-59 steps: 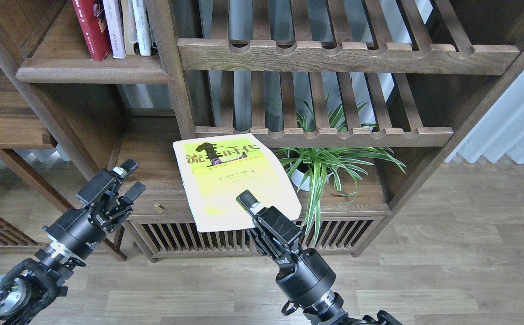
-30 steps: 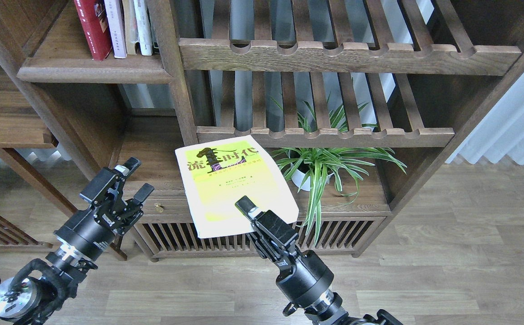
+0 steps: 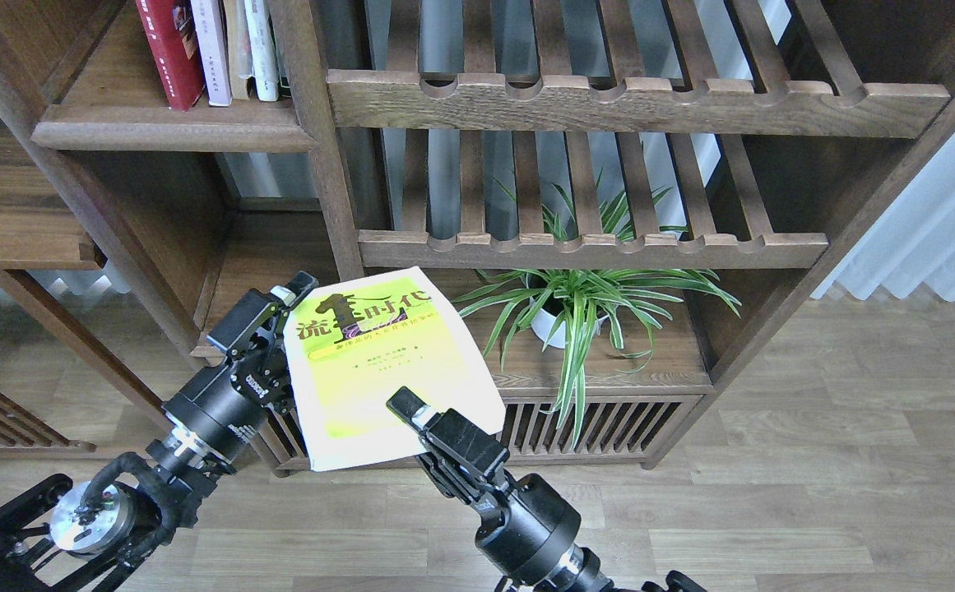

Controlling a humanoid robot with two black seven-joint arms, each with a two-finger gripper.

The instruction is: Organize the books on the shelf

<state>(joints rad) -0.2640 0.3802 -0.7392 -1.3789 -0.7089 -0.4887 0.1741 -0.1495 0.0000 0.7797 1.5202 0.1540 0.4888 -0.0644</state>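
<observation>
Head view: the right gripper was clamped on the lower edge of the yellow-green book, one finger lying over the cover. The book was held in the air, cover up, tilted, in front of the low cabinet. The left gripper stood at the book's left edge, one fingertip beside the top-left corner; whether its fingers were parted or pinching the book could not be told, the cover hiding one side. Beyond, a potted spider plant sat on the cabinet top under the slatted racks. Upper left, the shelf carried upright books, the dark red one outermost.
</observation>
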